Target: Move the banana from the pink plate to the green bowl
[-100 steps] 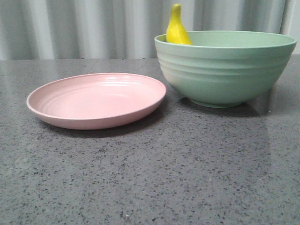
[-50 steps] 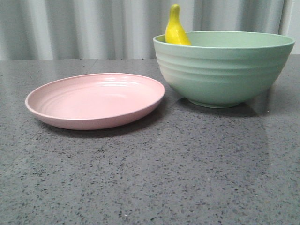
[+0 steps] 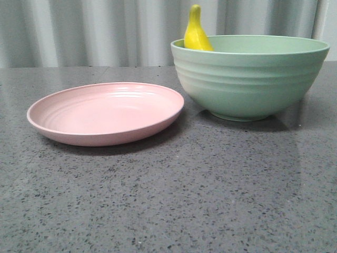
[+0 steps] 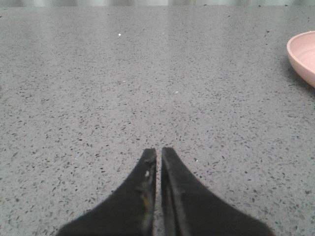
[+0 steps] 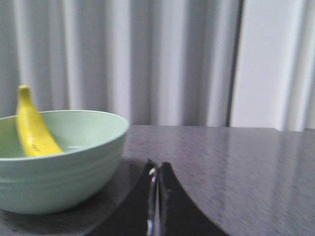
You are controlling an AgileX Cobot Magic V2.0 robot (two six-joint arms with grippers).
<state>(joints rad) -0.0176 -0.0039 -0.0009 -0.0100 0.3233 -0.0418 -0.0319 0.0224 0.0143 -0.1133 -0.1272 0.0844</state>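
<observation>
The yellow banana (image 3: 196, 32) leans inside the green bowl (image 3: 247, 79) against its left wall, its tip sticking up above the rim. It shows in the right wrist view too (image 5: 32, 132), inside the bowl (image 5: 59, 167). The pink plate (image 3: 105, 112) lies bare to the left of the bowl; its edge shows in the left wrist view (image 4: 301, 54). My left gripper (image 4: 158, 151) is shut and empty, low over the table, apart from the plate. My right gripper (image 5: 158, 167) is shut and empty beside the bowl. Neither gripper shows in the front view.
The things stand on a dark speckled stone table (image 3: 184, 200). A pale pleated curtain (image 3: 105, 31) hangs behind the table's far edge.
The plate and bowl appear a few pixels further left in the front view than before. The banana stays in the bowl.
</observation>
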